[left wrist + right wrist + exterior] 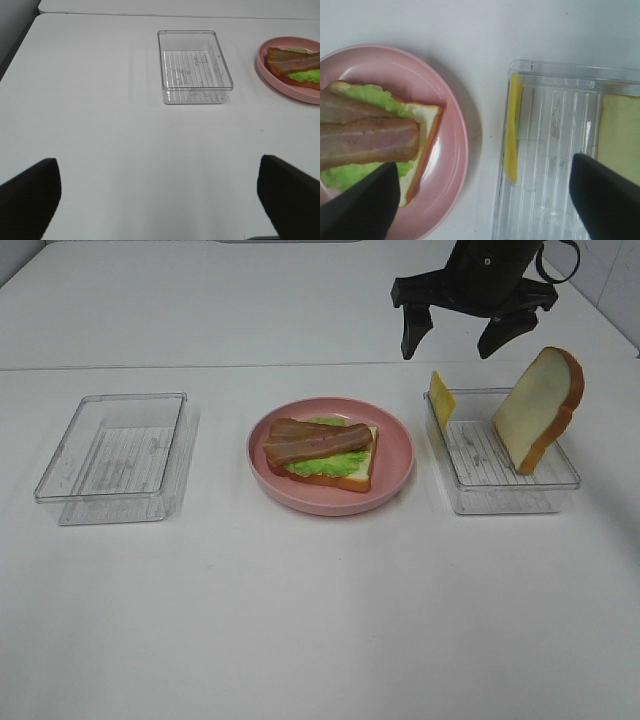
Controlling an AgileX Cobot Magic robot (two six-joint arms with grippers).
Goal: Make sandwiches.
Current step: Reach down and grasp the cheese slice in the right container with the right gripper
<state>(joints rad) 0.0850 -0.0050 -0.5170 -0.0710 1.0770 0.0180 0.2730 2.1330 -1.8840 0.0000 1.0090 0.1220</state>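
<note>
Pink plate (395,478): bearing unfinished stack (356,474), bacon (318,440) topmost.
Cheese (441,398): leaning on tray (500,498) wall right of plate, edge up for grasping.
Right hand (452,343): hovering above it, spread, empty.
Left hand (160,205): waiting, wide open.

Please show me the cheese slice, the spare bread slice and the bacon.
cheese slice (512,127), right wrist view, middle of its yellow face.
spare bread slice (535,405), exterior high view, middle of its white face.
bacon (318,440), exterior high view, middle of the upper strip.
</note>
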